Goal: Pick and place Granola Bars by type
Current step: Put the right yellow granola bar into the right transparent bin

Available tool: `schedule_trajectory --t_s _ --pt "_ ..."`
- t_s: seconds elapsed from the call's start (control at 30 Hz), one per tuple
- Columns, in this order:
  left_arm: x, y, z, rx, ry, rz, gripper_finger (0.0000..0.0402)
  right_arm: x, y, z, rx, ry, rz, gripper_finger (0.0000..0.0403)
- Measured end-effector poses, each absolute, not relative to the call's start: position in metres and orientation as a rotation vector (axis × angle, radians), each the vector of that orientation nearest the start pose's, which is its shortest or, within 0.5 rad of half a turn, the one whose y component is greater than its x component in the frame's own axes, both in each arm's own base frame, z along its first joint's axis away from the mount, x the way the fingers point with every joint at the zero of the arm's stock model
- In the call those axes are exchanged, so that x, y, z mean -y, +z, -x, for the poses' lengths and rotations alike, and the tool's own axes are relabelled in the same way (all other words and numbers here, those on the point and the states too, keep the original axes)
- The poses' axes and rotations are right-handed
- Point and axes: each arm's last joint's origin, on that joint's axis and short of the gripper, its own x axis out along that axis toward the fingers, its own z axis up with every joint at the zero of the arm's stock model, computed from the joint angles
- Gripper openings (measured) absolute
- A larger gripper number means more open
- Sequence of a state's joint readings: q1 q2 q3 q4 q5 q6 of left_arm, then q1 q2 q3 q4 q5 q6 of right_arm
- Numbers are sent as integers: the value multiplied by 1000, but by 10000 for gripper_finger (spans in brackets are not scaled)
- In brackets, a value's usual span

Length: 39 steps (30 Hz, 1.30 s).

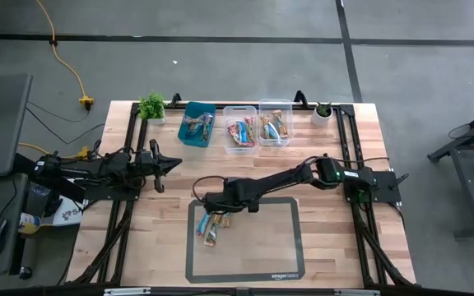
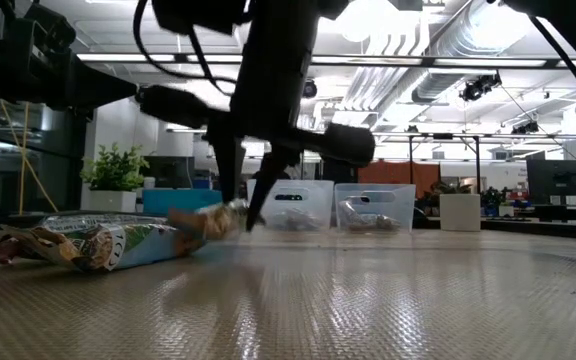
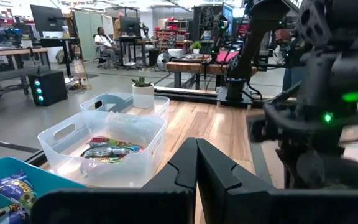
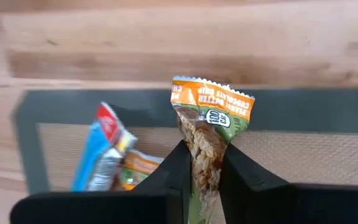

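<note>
Three bins (image 1: 241, 130) line the wooden table's (image 1: 327, 238) far edge.

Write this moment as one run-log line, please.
right gripper: shut on orange foil-wrapped granola bar | site: grey mat | left gripper: shut, idle beside teal plastic bin

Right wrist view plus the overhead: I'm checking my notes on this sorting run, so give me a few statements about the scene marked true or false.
1. The right pincer is closed on an orange-topped granola bar. True.
2. The left pincer is holding a bar. False: it is shut on nothing, off the mat at the table's left.
3. A few more bars lie on the grey-bordered mat. True.
4. The teal bin is empty. False: it holds blue-wrapped bars.
5. All three bins are teal. False: two clear bins stand beside the teal one.
</note>
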<state>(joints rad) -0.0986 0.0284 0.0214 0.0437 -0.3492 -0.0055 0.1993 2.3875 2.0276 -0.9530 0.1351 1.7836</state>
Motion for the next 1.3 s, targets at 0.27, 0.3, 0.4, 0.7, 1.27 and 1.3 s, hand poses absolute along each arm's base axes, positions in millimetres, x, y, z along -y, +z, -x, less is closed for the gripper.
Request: schedule_trajectory --t_s 0.27,0.3,0.4,0.7,1.27,1.3 --pt "0 173 -97 37 251 14 0 -90 182 -476 -878 -1033 -1261 43" --pt "0 173 -97 37 251 13 0 -90 185 -475 -872 -1025 -1257 43" --pt "0 173 -97 37 251 14 0 -89 195 -474 -846 -1002 -1234 43" --pt "0 173 -97 37 251 14 0 -83 246 -463 -711 -909 -1097 43" --pt "0 173 -97 38 250 14 0 -37 383 -404 -239 -939 -687 43" --pt "0 173 -97 38 251 14 0 -31 389 -399 -226 -950 -667 43"
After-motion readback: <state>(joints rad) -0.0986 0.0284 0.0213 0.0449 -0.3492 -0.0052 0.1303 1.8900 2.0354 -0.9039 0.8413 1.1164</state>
